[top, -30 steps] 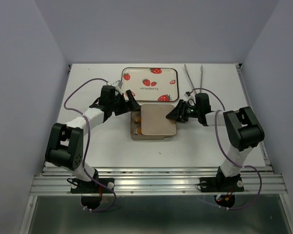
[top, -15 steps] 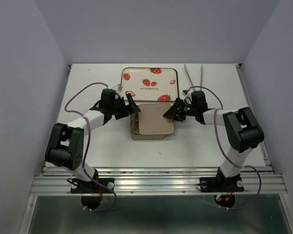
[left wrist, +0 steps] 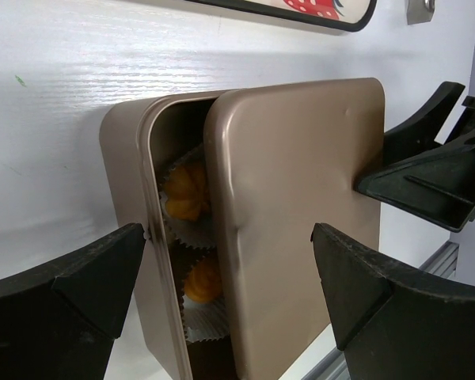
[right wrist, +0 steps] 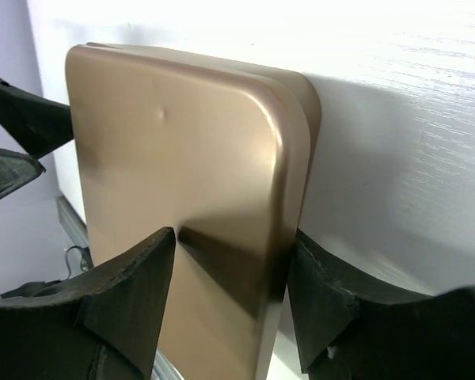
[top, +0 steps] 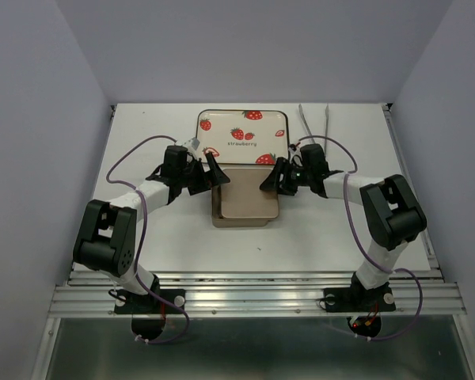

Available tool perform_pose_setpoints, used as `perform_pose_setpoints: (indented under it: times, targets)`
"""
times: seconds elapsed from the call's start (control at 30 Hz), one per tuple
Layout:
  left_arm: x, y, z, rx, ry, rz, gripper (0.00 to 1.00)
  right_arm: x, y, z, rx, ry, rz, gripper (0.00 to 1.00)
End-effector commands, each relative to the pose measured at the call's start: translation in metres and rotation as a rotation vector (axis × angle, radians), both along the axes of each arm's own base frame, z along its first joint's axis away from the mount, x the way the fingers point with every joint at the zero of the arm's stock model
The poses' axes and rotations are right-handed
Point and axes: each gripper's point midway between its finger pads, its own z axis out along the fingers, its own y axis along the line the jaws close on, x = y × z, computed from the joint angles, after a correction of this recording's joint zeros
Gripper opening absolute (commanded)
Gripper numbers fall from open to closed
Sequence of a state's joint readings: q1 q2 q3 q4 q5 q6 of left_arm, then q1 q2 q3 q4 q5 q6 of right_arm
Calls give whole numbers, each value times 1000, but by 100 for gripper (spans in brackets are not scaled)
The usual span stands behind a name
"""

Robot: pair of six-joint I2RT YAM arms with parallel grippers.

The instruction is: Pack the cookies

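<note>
A square bronze tin point(top: 216, 210) sits mid-table with its lid point(top: 248, 198) lying almost fully over it. Through the slit left at the tin's point(left wrist: 123, 154) side, two orange-yellow cookies point(left wrist: 186, 194) point(left wrist: 204, 279) show in white paper cups. My left gripper point(left wrist: 229, 237) point(top: 219, 176) stands wide open, its fingers spanning tin and lid point(left wrist: 301, 174) without touching them. My right gripper point(right wrist: 233, 237) point(top: 271, 176) straddles the lid's point(right wrist: 174, 142) right edge. One finger is over the top with a thin shadow gap, the other is against the side.
A strawberry-print tray point(top: 242, 134) lies just behind the tin. Metal tongs point(top: 313, 119) rest at the back right. The two grippers face each other closely across the tin.
The lid has slid left over the tin and hidden the cookies from the top view. My right gripper moved left with it and its jaws eased apart. The left gripper barely moved.
</note>
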State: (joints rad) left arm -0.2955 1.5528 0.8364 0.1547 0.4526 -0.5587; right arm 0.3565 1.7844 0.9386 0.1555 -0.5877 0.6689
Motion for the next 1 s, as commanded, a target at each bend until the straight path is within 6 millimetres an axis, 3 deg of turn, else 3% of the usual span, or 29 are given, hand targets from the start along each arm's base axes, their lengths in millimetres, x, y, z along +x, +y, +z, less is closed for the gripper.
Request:
perform_pose_setpoints:
  times: [0.0, 0.63, 0.97]
  targets:
    - [0, -6, 12, -27, -47, -25, 99, 10, 5, 20, -65, -84, -2, 63]
    - [-2, -5, 11, -22, -45, -18, 99, 7, 29, 32, -93, -99, 36, 68]
    - [-1, -3, 8, -9, -38, -7, 99, 6, 31, 31, -160, -92, 37, 74]
